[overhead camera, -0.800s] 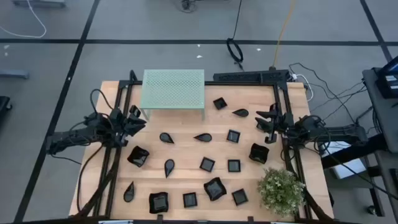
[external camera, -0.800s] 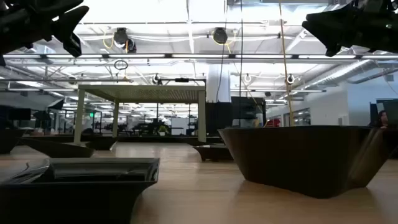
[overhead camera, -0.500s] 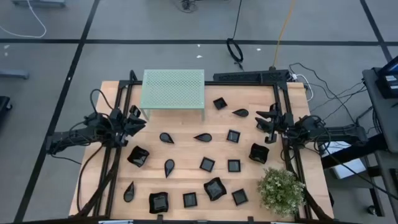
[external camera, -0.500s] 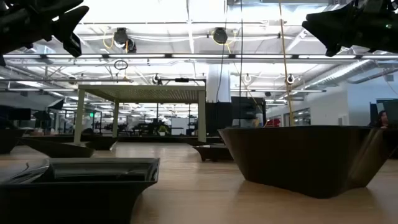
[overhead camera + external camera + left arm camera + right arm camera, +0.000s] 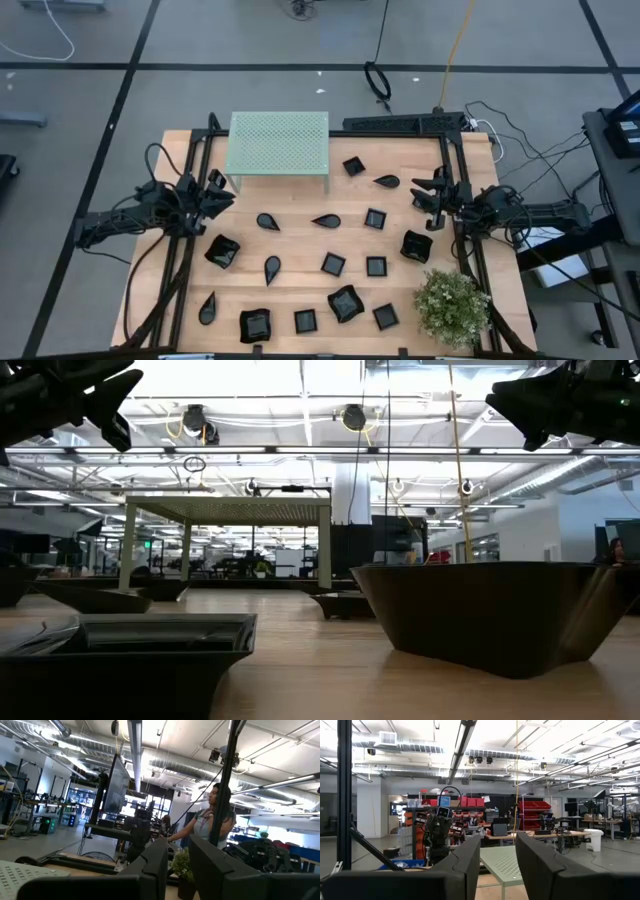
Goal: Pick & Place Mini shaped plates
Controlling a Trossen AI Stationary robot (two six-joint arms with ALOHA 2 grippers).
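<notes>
Across the pale wooden table [image 5: 300, 240], nothing has yet been picked: both arms hang raised at the side edges, well clear of the work. At the far side stands the pale green perforated platform on thin legs [image 5: 279, 142], bare on top. A small green potted plant [image 5: 452, 306] sits at the near right corner. Between these lie the glossy black mini shaped plates [image 5: 333, 264], scattered singly over the wood, square, teardrop and wavy-rimmed kinds mixed, most well apart. The left gripper [image 5: 216, 193] hovers at the left edge, its fingers [image 5: 152, 865] standing apart with a narrow gap and nothing between them. The right gripper [image 5: 428, 197] hovers at the right edge, likewise parted and empty. Judgement: each arm should take its nearest dish, descend squarely, and pinch one raised rim, as the glossy surfaces look prone to slipping.
</notes>
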